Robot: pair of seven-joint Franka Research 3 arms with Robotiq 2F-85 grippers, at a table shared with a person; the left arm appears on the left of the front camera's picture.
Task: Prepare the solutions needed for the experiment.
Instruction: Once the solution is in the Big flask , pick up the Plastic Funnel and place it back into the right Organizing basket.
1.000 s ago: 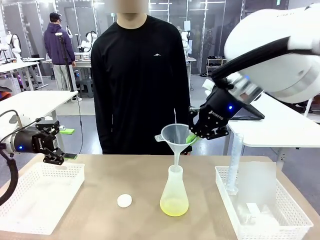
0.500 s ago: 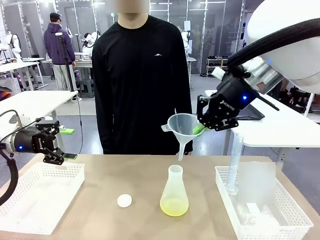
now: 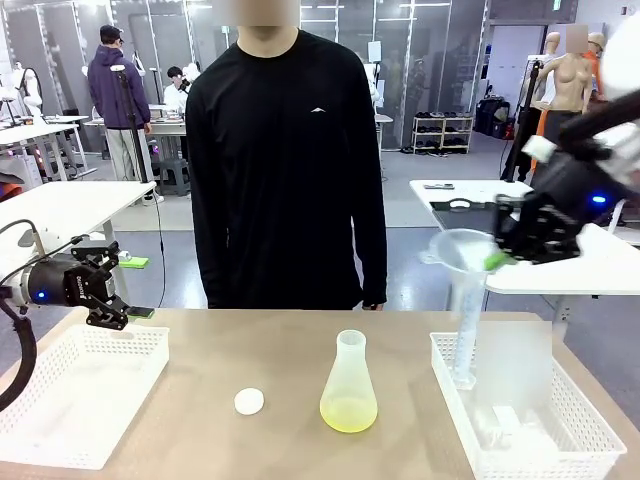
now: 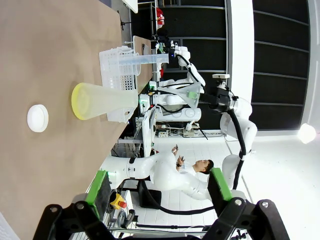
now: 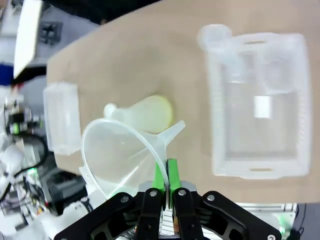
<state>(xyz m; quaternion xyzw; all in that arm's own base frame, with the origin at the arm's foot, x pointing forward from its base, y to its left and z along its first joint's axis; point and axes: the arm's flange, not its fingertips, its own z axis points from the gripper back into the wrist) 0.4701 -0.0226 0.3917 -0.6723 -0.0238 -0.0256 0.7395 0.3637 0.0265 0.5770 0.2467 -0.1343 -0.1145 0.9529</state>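
Right tool (image 3: 492,260) pinched shut on funnel (image 3: 455,250) rim, up by right basket (image 3: 440,350); left tool (image 3: 133,288) wide, empty. Looks like putting-away time. Next: lower gently into basket, then let go.

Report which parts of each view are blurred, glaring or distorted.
Front view: the funnel and the right gripper are smeared by motion; the flask is sharp. Right wrist view: the white basket and table are soft, the funnel near the lens sharper. Left wrist view: sharp but rolled sideways, with a bright lamp flaring at the right edge.
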